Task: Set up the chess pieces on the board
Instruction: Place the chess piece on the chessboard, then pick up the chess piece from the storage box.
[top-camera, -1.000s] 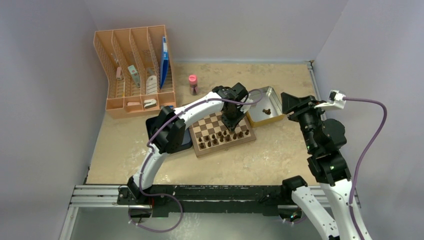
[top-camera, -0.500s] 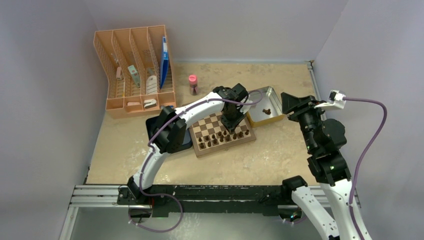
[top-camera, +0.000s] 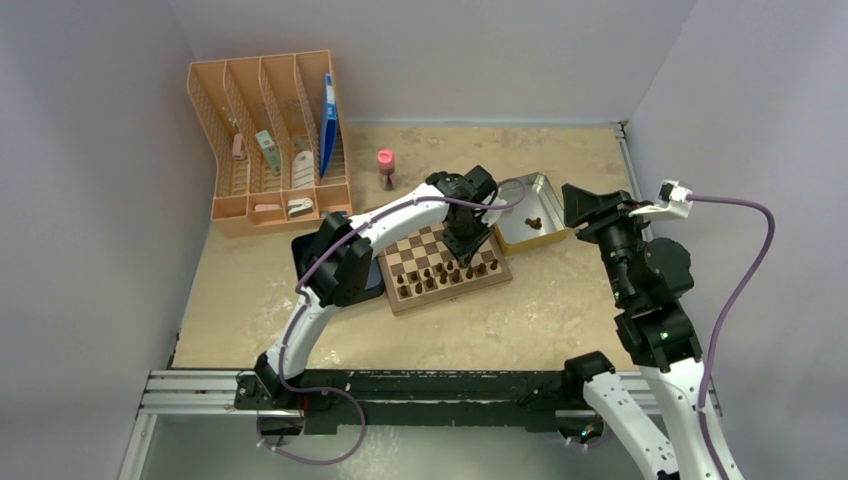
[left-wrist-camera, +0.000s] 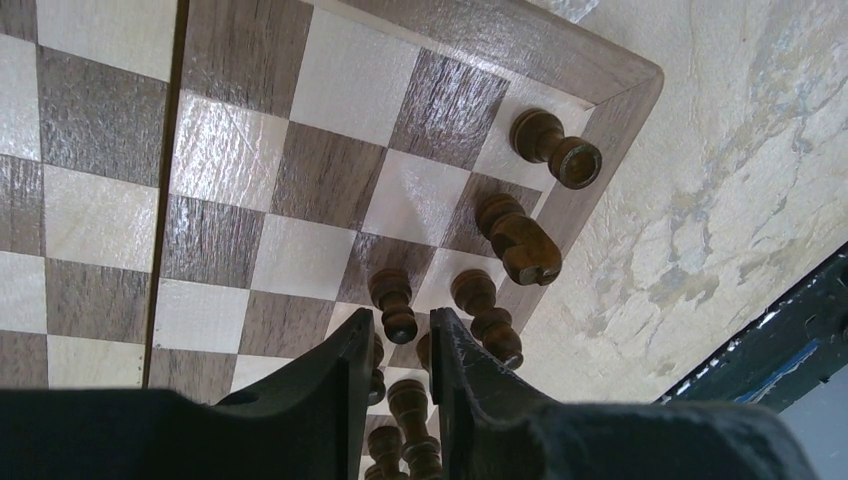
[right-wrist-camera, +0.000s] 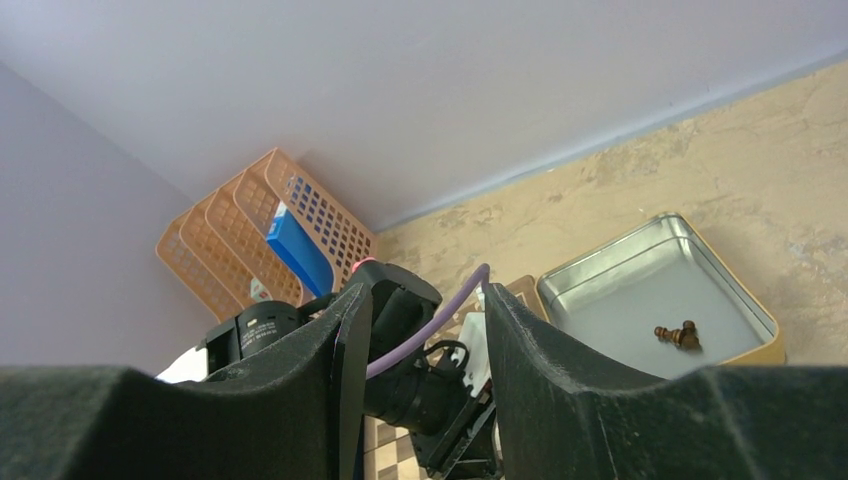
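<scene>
Placing pawn (left-wrist-camera: 393, 303) on board (left-wrist-camera: 230, 150) — my left gripper (left-wrist-camera: 402, 320) barely parted, pawn looks free between tips. Right gripper (right-wrist-camera: 425, 297) part open, empty. Next I'd lift straight up — fetch pieces (right-wrist-camera: 678, 333) from tin (right-wrist-camera: 605, 250).

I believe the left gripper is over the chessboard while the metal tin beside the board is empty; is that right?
Not quite: the metal tin is not empty. The right wrist view shows at least one dark chess piece lying on its floor. The left gripper is indeed over the board.
</scene>
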